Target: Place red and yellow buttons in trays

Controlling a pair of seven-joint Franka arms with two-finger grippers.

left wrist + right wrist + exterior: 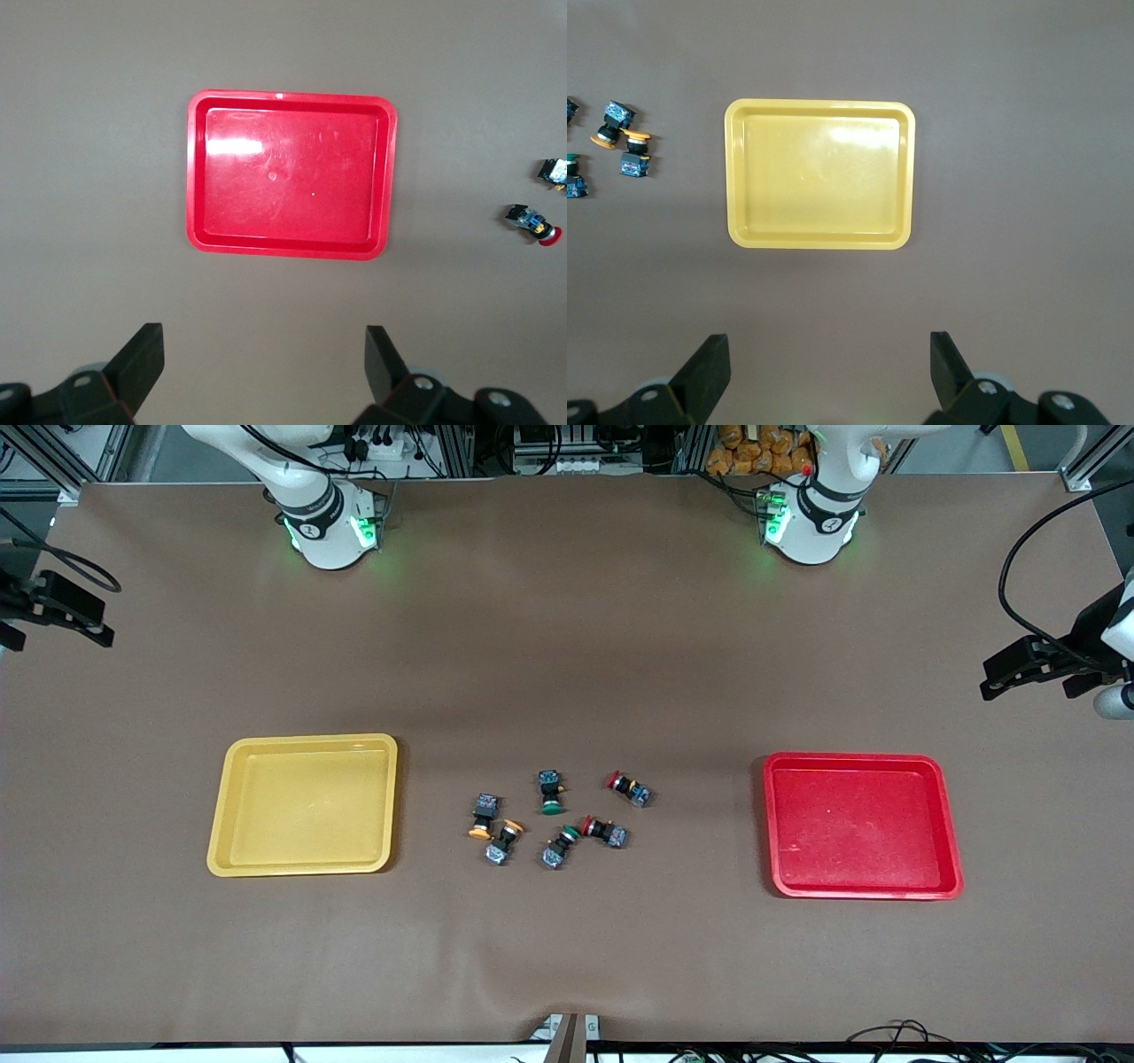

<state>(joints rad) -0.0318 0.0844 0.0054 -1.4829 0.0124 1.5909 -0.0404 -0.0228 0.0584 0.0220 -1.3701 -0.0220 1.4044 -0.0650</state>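
You see both trays empty: the 2 red buttons [628, 786] and 2 yellow buttons [493, 831] lie clustered between yellow tray [221, 815] and red tray [951, 833]. Left gripper [263, 365] and right gripper [828, 370] hover wide open, holding nothing, ready.

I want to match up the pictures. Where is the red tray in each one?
Front view: the red tray lies toward the left arm's end of the table, empty.
Left wrist view: it fills the middle of the picture, above the open left gripper.
Right wrist view: not in it.
Shared landmark: the red-capped button, which also shows at the left wrist picture's edge.
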